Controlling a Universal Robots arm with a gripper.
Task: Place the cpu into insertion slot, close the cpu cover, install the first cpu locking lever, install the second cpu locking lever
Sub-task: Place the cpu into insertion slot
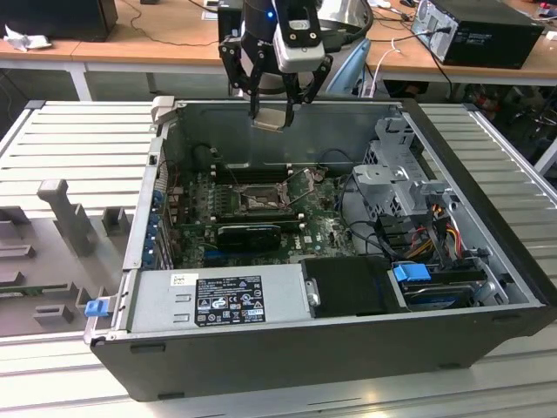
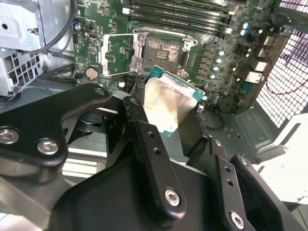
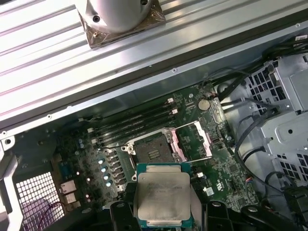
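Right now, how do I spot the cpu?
Find the big open computer case on the ribbed metal table. Above its far wall hangs the black claw, pinching the cpu. It's the flat silvery square, the only chip up in the air, not on the green board.

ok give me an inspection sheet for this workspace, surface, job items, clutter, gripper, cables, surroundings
surface: slatted metal table carrying an open computer case.
job's things: cpu held above the motherboard, metal top facing the first wrist camera; insertion slot empty; cpu cover swung open beside the slot.
clutter: grey fixture blocks on the table at the exterior view's left.
gripper: gripper shut on the cpu, over the case near its rear wall.
cables: coloured wires by the drive cage inside the case; black cables on the desk behind.
surroundings: wooden desks behind, with a computer tower.
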